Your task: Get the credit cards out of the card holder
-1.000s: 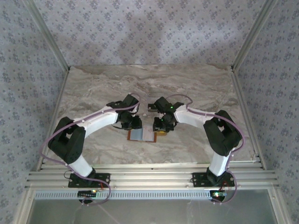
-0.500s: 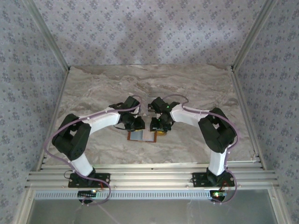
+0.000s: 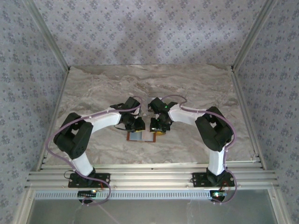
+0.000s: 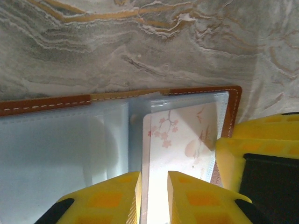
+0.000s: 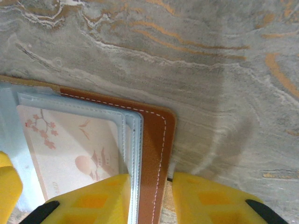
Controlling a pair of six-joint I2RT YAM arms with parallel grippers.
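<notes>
Orange-brown leather folding card holder (image 3: 142, 136) lies open flat on the marble bench (image 3: 201, 88), between both arms. A whitish credit card (image 4: 182, 135) with pink blossom print sits in a clear sleeve (image 4: 135, 121) on its right half. The left gripper (image 4: 154, 179) has narrow fingers over the card's left edge. The right gripper (image 5: 150, 179) has narrow fingers astride the leather border. Neither is pinching yet. The card is probably thin, stiff, slick and light, so pinch an edge at the sleeve mouth with the holder pinned.

My left fingers (image 4: 107, 196) are hiding the bottom of the pale card (image 4: 182, 135); the card holder (image 4: 46, 103) is running off-frame.
</notes>
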